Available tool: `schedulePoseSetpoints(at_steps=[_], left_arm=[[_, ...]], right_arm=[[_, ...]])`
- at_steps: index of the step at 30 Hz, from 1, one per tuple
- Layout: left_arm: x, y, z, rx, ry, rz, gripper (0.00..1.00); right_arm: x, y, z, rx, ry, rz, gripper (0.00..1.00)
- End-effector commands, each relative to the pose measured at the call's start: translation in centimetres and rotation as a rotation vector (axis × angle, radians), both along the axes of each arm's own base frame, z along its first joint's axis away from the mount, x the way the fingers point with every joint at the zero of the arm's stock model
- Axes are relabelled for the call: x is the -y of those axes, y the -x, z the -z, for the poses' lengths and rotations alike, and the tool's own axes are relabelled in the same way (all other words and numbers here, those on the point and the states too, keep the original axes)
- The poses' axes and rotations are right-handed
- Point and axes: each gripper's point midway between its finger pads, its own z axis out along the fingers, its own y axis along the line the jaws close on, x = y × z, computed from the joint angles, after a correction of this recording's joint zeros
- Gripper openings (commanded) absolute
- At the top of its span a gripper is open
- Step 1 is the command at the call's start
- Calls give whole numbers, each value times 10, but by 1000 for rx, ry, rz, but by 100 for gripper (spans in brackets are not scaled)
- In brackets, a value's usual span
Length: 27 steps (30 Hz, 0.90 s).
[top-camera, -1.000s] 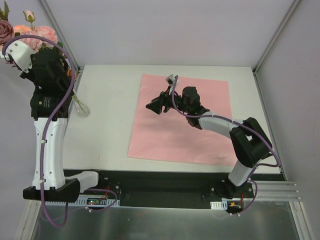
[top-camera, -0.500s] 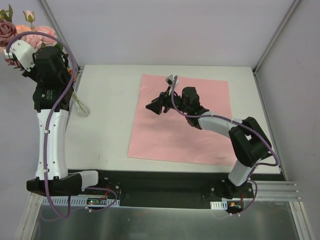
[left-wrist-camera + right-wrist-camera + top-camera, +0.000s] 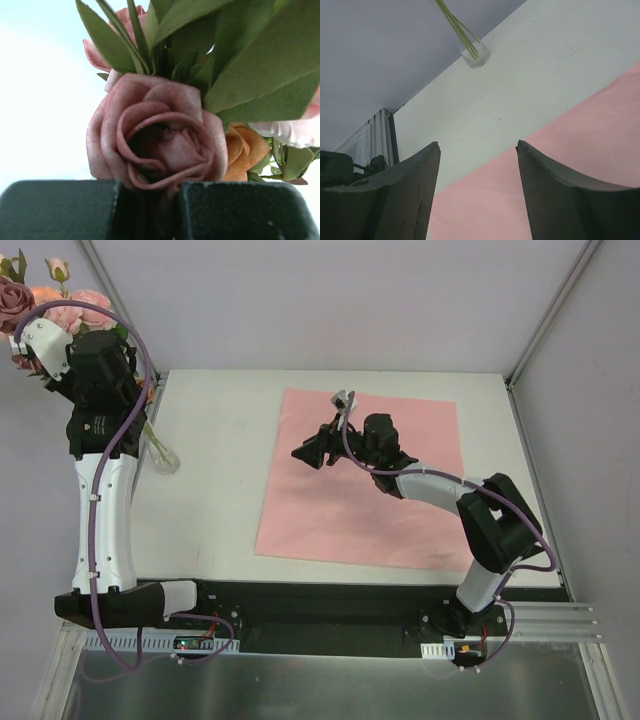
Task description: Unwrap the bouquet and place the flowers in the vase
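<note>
Left tool (image 3: pixel 105 345), high at far left, grips long-stemmed peach, pink and mauve flowers (image 3: pixel 60 300); stems reach down into small clear glass vase (image 3: pixel 163 458) on white counter (image 3: pixel 220 510). Right tool (image 3: pixel 308 454) hangs, jaws apart, over flat pale pink paper sheet (image 3: pixel 350 515).

Flowers (image 3: pixel 155 135) in vase (image 3: pixel 164 460), table (image 3: pixel 220 520) left edge; paper sheet (image 3: pixel 330 520) right.

the left arm (image 3: pixel 100 510) and the right arm (image 3: pixel 440 485) had white shells, black joints and black bases. a purple cable (image 3: pixel 143 360) ran along each one. the right gripper (image 3: pixel 478 146) had dark, matte fingers (image 3: pixel 560 200) with a grainy surface.
</note>
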Motion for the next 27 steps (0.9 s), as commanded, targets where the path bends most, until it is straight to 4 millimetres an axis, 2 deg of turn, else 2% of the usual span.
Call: schedulePoseSetpoints(at_steps=[1, 9, 18, 27], left_arm=[[0, -11, -7, -2, -11, 31, 0], [0, -15, -9, -38, -38, 51, 0], [3, -9, -19, -11, -43, 69, 0], [1, -19, -11, -51, -48, 62, 0]], right_arm=[[-6, -5, -25, 60, -56, -27, 65], [-8, -6, -22, 46, -52, -32, 65], [-10, -6, -22, 45, -53, -37, 66], [-11, -7, -20, 37, -52, -38, 66]])
